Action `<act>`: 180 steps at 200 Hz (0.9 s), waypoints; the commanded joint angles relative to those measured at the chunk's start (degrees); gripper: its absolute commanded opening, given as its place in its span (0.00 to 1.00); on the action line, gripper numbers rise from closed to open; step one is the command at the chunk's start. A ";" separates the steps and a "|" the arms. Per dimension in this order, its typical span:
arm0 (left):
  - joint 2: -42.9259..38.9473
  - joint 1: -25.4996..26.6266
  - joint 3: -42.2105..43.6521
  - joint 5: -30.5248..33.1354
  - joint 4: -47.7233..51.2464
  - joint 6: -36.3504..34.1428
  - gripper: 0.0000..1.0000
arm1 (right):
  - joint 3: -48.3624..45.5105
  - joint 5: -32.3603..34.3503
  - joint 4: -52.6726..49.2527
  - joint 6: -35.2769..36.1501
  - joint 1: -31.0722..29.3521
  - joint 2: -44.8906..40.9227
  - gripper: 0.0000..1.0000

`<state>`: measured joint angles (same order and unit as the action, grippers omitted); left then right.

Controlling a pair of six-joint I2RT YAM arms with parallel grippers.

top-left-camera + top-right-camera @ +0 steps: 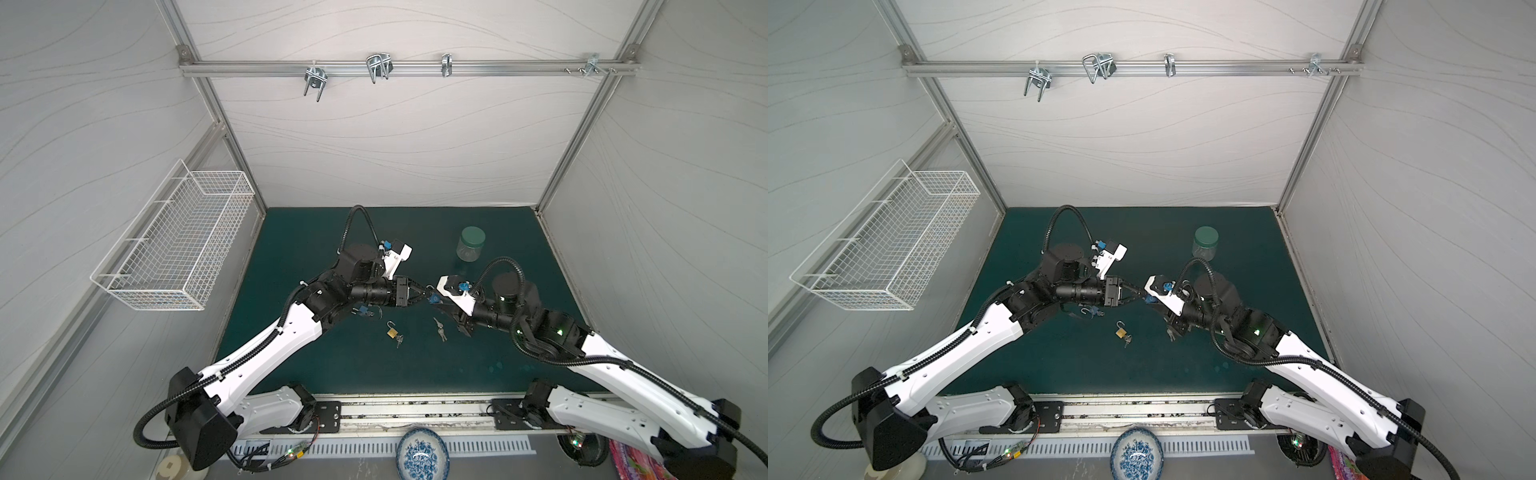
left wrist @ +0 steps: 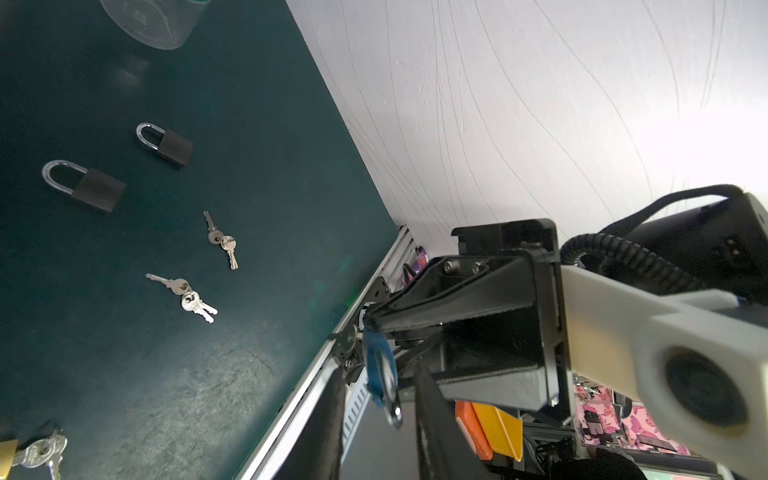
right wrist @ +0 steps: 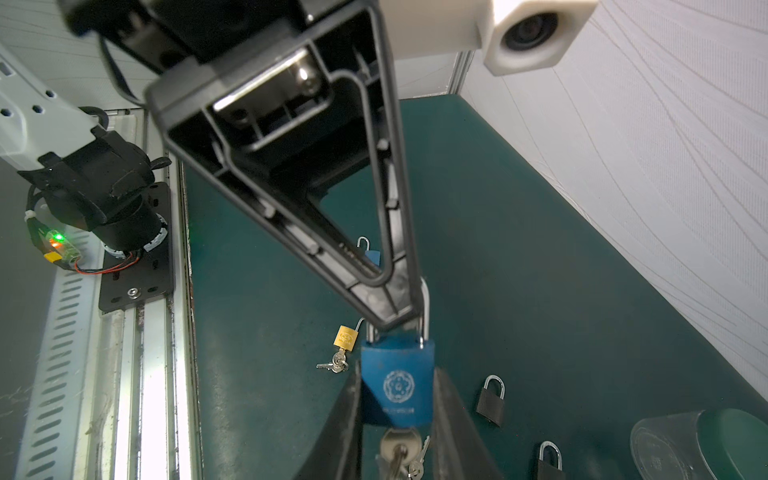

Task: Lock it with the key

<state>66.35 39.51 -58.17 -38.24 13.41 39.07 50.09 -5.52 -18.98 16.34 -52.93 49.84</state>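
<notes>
- Step: closing shackle (image 3: 424, 313); right claw (image 3: 395, 372) pinches blue padlock (image 3: 397, 390), key (image 3: 395, 442) deeper inside claw.
- Left claw (image 3: 390, 318) straddles shackle; grip I cannot tell.
- Next: press shackle toward right claw.

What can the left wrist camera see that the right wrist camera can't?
Only the left wrist view shows two loose key bunches on the mat. Only the right wrist view shows the key stuck in the blue padlock and a second blue padlock farther off. Both show the blue padlock in the right gripper, both black padlocks, the brass padlock and the jar.
</notes>
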 commanded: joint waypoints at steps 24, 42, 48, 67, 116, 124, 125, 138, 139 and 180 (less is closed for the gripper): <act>-0.26 0.30 -0.26 0.14 -1.79 -0.86 0.20 | 1.60 -0.71 -0.26 -0.27 -0.35 0.43 0.00; -0.09 0.30 -0.54 0.99 -1.27 -0.96 0.17 | 1.59 -1.52 -0.20 -0.12 -0.37 0.19 0.00; -0.06 0.29 -0.63 1.19 -1.26 -0.98 0.16 | 1.59 -1.85 -0.22 -0.03 -0.42 0.03 0.00; 0.10 0.28 -0.71 1.85 -1.20 -0.91 0.16 | 1.59 -2.44 -0.64 0.15 -0.42 -0.01 0.00; -0.20 0.22 -1.09 3.18 -0.99 -0.97 0.10 | 0.98 -2.48 -0.88 -0.01 -0.42 -0.44 0.00; -0.34 0.31 -1.07 3.28 -0.93 -0.99 0.09 | 0.98 -2.39 -0.88 -0.03 -0.42 -0.54 0.00; -0.34 0.31 -1.07 3.31 -0.93 -1.00 0.09 | 1.03 -2.39 -0.88 -0.06 -0.42 -0.54 0.00; -0.53 0.31 -1.05 3.76 -0.56 -1.18 0.07 | 0.89 -2.13 -0.95 -0.03 -0.47 -0.71 0.00; -0.53 0.31 -1.06 3.77 -0.43 -1.18 0.07 | 0.89 -2.13 -0.92 -0.01 -0.49 -0.71 0.00; -1.23 0.27 -0.80 4.31 -0.31 -1.55 0.00 | 0.80 -1.86 -0.54 -0.36 -0.47 -1.33 0.00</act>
<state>66.32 39.81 -58.00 -35.53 13.65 38.68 50.41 -6.46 -19.94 16.23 -52.93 50.11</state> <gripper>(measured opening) 0.054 0.259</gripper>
